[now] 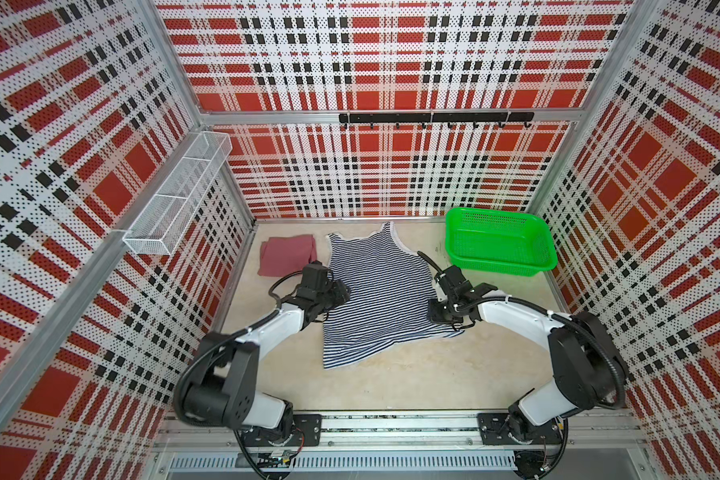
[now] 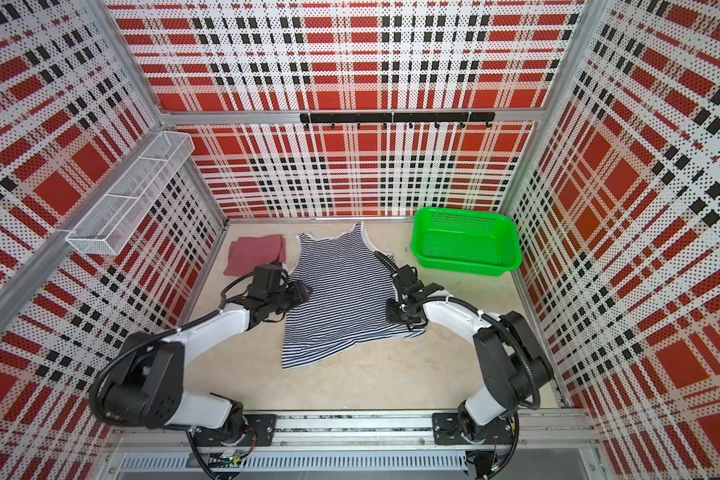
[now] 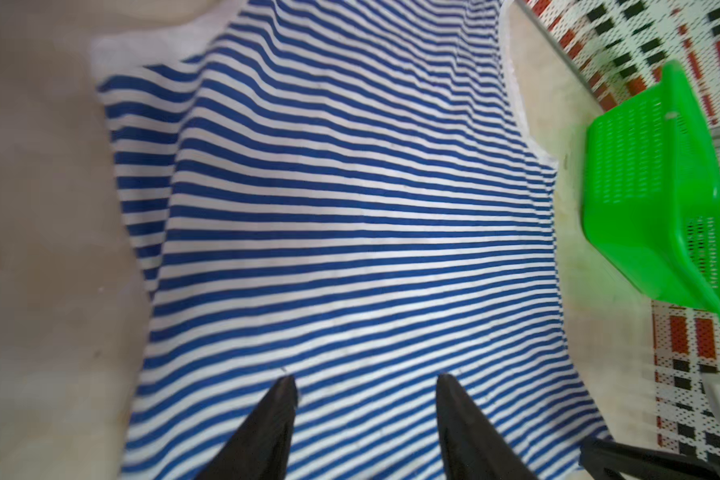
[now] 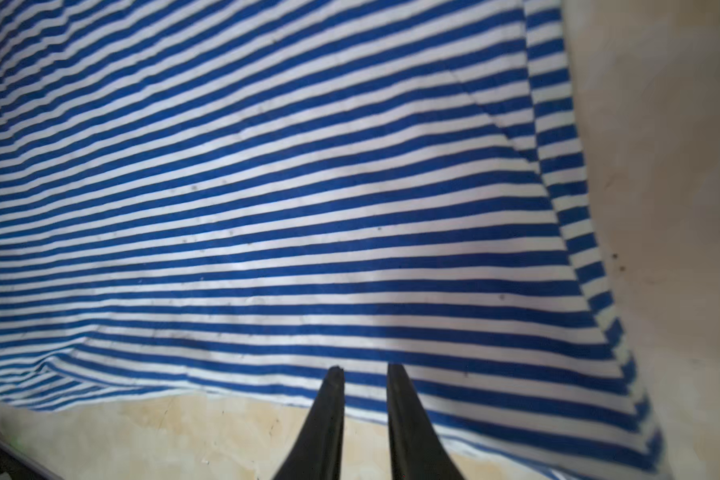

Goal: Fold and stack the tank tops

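Shows striped tank top (image 1: 375, 299) spread open and flat on beige table (image 1: 391, 386) in both top views, straps toward back wall (image 1: 371, 166), hem toward near edge and skewed, one lower corner drawn out to the right. Puts maroon tank top (image 1: 287, 255) as a small folded block at back left, just beside the striped one's strap side, not on it. Sets green basket (image 1: 454, 239) at back right, well apart from both tops. Has left gripper (image 3: 366, 380) above striped fabric near its left side edge, jaws spread wide, only flat stripes in the gap, nothing pinched. Has right gripper (image 4: 364, 370) above the hem near the right lower corner, jaws a narrow slot apart, not pressed together, hem edge and bare table visible through the slot, nothing pinched. Cannot tell whether the right one touches the cloth. Leaves striped top unfolded, tops unstacked
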